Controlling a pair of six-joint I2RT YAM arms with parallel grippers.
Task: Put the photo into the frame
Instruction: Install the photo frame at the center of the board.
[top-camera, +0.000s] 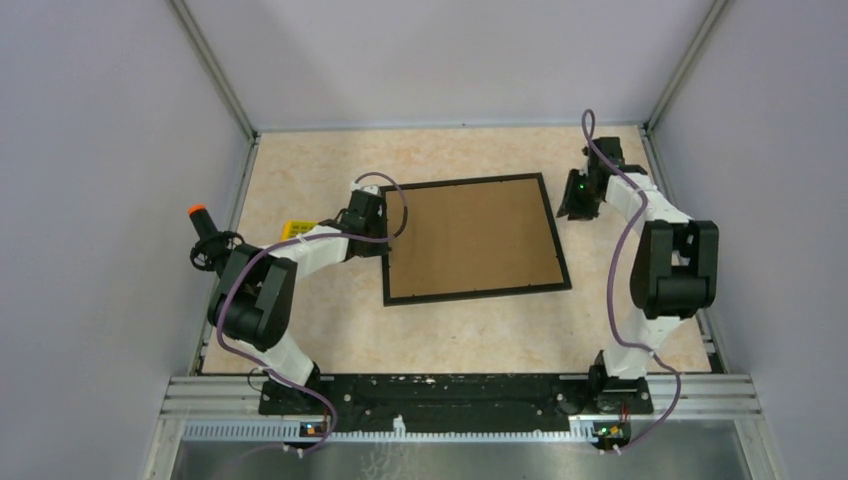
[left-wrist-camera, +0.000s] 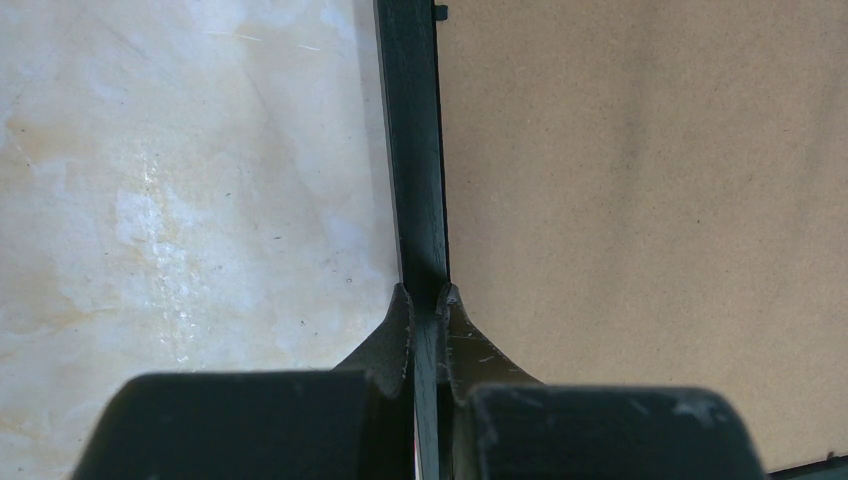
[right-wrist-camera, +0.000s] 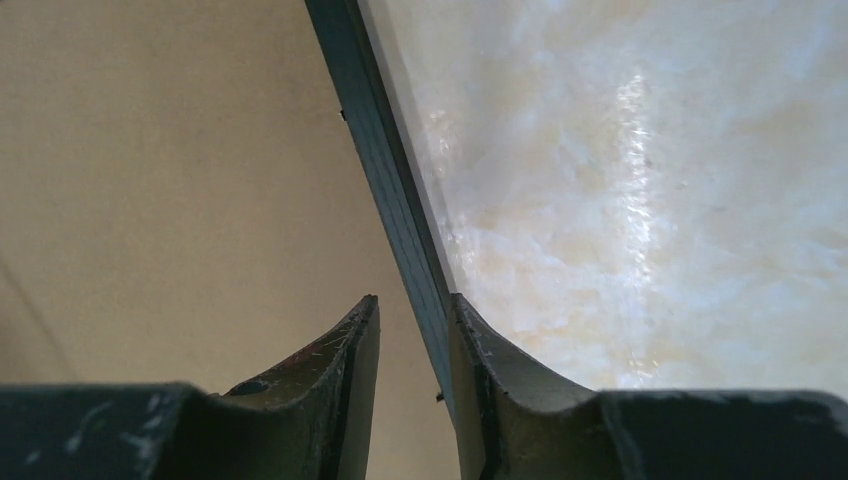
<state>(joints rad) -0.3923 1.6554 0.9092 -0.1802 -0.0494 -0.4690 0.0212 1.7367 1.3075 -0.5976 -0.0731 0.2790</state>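
Observation:
The black frame (top-camera: 480, 292) lies in the middle of the table, filled by a plain brown cardboard sheet (top-camera: 470, 240). The photo is not in view. My left gripper (top-camera: 385, 222) is shut on the frame's left rail; in the left wrist view both fingertips pinch the rail (left-wrist-camera: 410, 150) at the gripper (left-wrist-camera: 425, 295), with the cardboard (left-wrist-camera: 640, 200) to the right. My right gripper (top-camera: 578, 197) is open and hovers above and just right of the frame's right rail (right-wrist-camera: 375, 150). In the right wrist view the gripper (right-wrist-camera: 412, 305) has its right finger above the rail and its left finger apart over the cardboard (right-wrist-camera: 170, 170).
A small yellow object (top-camera: 295, 229) lies on the marbled tabletop (top-camera: 300, 170) beside the left arm. An orange-tipped black tool (top-camera: 198, 213) stands at the table's left edge. Grey walls close in the left, back and right sides.

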